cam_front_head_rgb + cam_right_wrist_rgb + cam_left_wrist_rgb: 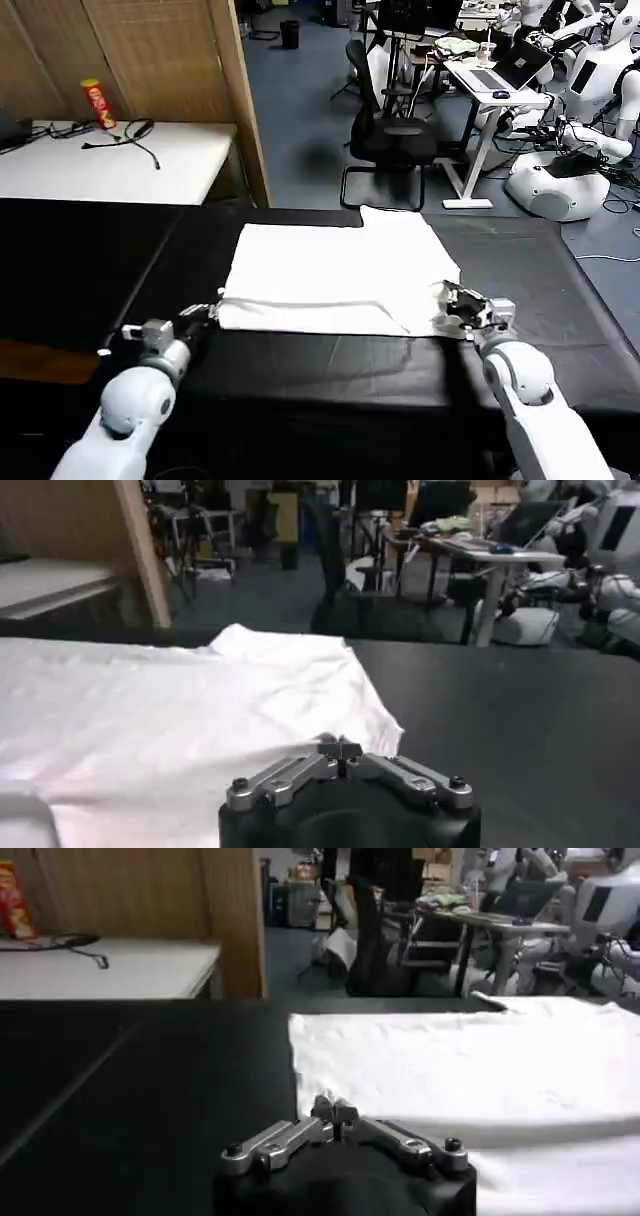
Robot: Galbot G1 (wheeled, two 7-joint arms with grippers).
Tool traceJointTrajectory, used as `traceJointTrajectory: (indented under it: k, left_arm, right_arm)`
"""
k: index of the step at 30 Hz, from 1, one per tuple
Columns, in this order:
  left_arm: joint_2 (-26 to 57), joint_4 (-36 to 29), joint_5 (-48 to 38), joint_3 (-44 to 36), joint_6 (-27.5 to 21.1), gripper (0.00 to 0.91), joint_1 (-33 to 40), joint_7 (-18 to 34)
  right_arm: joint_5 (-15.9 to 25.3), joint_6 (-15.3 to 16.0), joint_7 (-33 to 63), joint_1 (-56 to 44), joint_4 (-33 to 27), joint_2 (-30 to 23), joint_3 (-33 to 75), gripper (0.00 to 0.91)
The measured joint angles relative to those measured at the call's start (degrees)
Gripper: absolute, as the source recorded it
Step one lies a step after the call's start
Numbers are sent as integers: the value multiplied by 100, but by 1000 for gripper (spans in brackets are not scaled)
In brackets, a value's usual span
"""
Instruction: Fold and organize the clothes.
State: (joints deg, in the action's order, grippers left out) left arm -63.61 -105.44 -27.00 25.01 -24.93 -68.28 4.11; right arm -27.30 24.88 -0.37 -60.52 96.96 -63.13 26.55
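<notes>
Nearest the head camera, the left tool [205,313] sits at the shirt's [340,275] near left corner, fingers pinched together at the hem, though whether cloth is caught cannot be told. The right tool [462,307] is at the near right corner, closed, with fabric bunched around its tip. The white shirt lies partly folded on the black counter [90,260], between both tools and spreading away from them.

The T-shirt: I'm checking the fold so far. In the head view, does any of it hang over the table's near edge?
No. The T-shirt lies wholly on the black table, with bare tabletop showing between its near hem and the edge.
</notes>
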Motion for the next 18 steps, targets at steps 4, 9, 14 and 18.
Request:
traceJointTrajectory:
  k: [4, 9, 14, 18]
  left_arm:
    - [26, 14, 28, 74, -5, 878, -40, 8]
    - [89, -144, 17, 184, -17, 878, -238, -6]
    - [112, -385, -51, 292, -23, 878, -593, -23]
    - [81, -447, -332, 340, -88, 878, -794, -29]
  right_arm:
    - [-89, 125, -3, -278, 330, 186, 161, 878]
    - [-92, 219, 10, -843, 945, 378, 399, 878]
    - [-45, 111, -32, -1491, 1400, 397, 690, 878]
    - [1, 20, -72, -1890, 1491, 346, 886, 731]
